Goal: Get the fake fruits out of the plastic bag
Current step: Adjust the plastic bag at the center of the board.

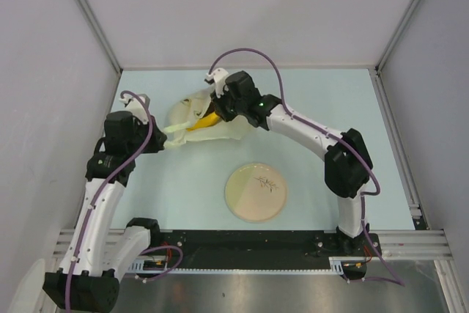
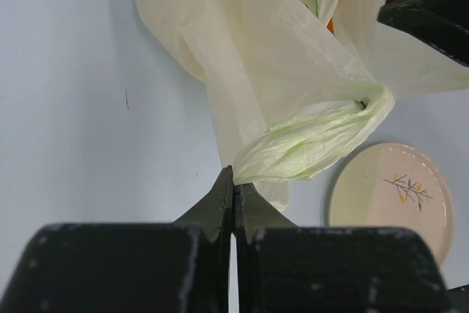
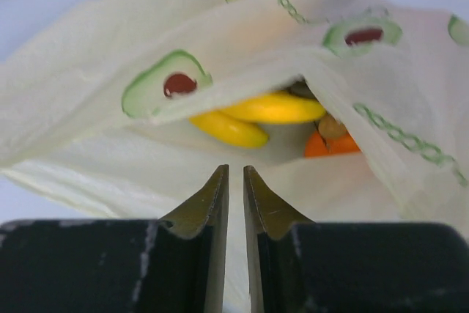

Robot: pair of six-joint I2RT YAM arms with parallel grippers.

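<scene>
The plastic bag [image 1: 183, 116] lies crumpled at the back left of the table; it is pale yellow with avocado prints [image 3: 167, 86]. My left gripper [image 2: 234, 179] is shut on the bag's bunched greenish handle [image 2: 311, 141] and holds it up from the left. The bag's mouth gapes toward my right gripper [image 3: 235, 171], whose fingers stand a narrow gap apart with nothing between them, just over the bag's lower lip. Inside the mouth I see a yellow banana bunch [image 3: 256, 115] and an orange [image 3: 330, 146]. The bananas also show in the top view [image 1: 205, 122]. Other fake fruits are hidden.
A round cream plate [image 1: 242, 199] with a small twig drawing sits on the light blue table in front of the bag, between the two arms; it also shows at the lower right of the left wrist view [image 2: 366, 210]. Grey walls close in the sides and back.
</scene>
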